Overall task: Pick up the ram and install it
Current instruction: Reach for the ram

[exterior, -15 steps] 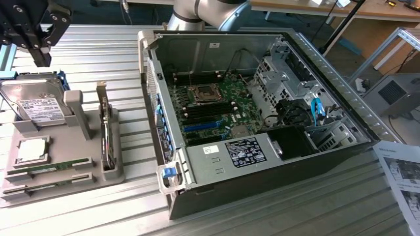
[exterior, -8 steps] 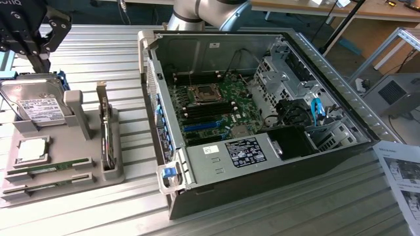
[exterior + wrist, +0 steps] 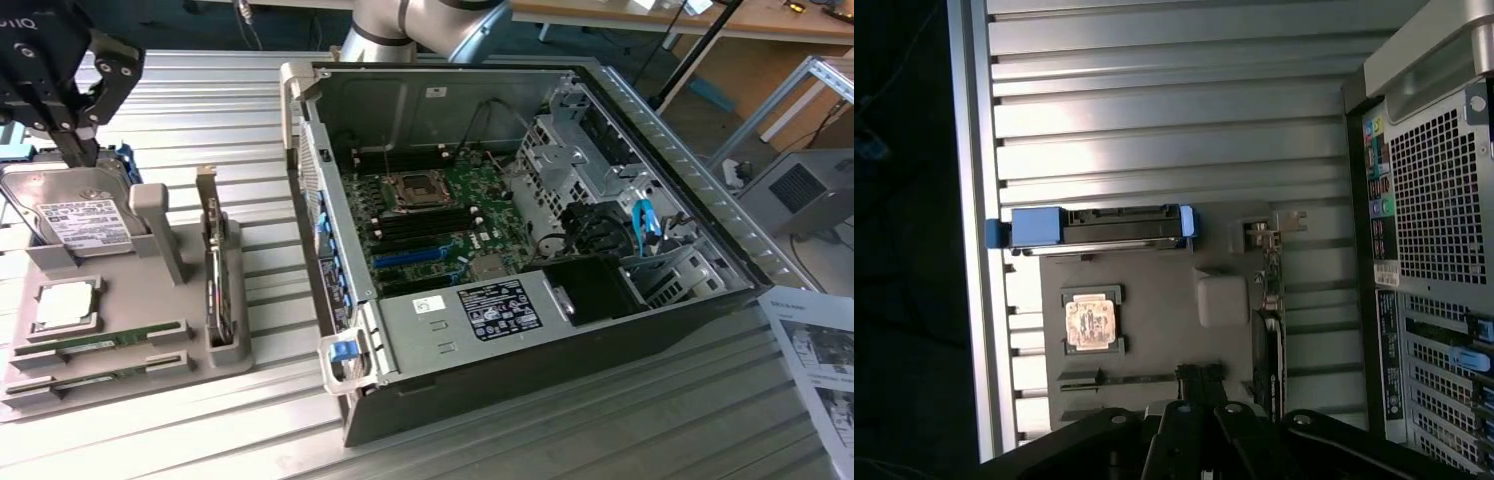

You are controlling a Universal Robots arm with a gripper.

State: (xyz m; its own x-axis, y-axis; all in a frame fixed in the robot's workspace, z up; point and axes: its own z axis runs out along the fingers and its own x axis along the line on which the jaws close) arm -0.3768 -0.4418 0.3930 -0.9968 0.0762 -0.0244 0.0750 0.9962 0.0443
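Exterior view: the ram (image 3: pixel 100 338), a long thin green circuit-board stick, lies slotted at the near end of the grey moulded tray (image 3: pixel 180 300), just beside its twin green stick (image 3: pixel 80 382). The black gripper (image 3: pixel 83 148) hangs well apart from the ram, over the silver hard drive (image 3: pixel 80 215) at the tray's far end, with its fingers pinched together on nothing.
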